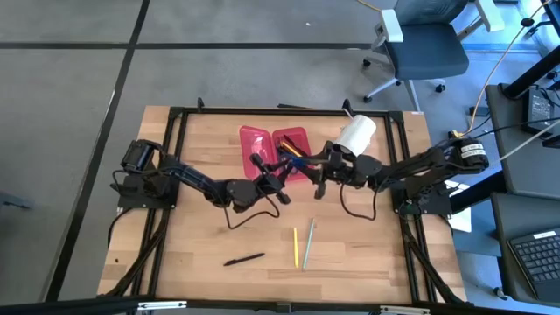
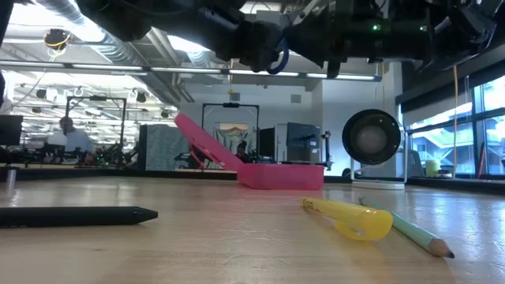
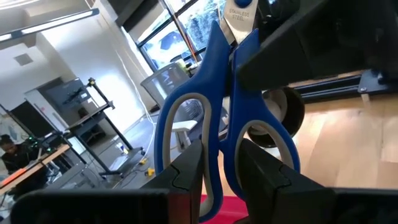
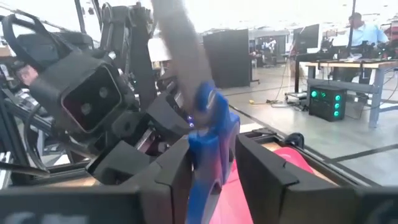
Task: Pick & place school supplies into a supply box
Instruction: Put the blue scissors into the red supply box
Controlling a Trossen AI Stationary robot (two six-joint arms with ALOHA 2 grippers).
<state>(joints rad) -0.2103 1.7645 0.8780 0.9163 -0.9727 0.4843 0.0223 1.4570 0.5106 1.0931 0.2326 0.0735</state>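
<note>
Scissors (image 3: 227, 118) with blue handles were up in the air above the worktop (image 1: 201, 219), between the two arms. The left pincer (image 3: 221, 171) was pinching the handle loops. The right pincer (image 4: 211, 168) had its two fingers on either side of the blue handle too, but I could not tell if they were squeezing it or only close around it.

Nearest on the worktop lay a black pen (image 1: 243, 259) by itself. A little way from it lay a yellow pen (image 1: 296, 247) and a green pencil (image 1: 309, 245), side by side and almost touching. In the low view the yellow pen (image 2: 347, 217) sat just in front of the green pencil (image 2: 414, 233), and the black pen (image 2: 75, 215) was well apart from them.

Farther back, the two pincers met over the middle of the worktop. Right behind them was the pink box (image 1: 276, 150), lying open with both halves showing. Some thin things lay in one half, but they were too small to name. In the low view the box lid (image 2: 205, 142) leaned up at a slant.

To the right of the box stood a big white cylinder (image 1: 357, 134) near the back edge. Beyond the worktop was an office chair (image 1: 424, 48).
</note>
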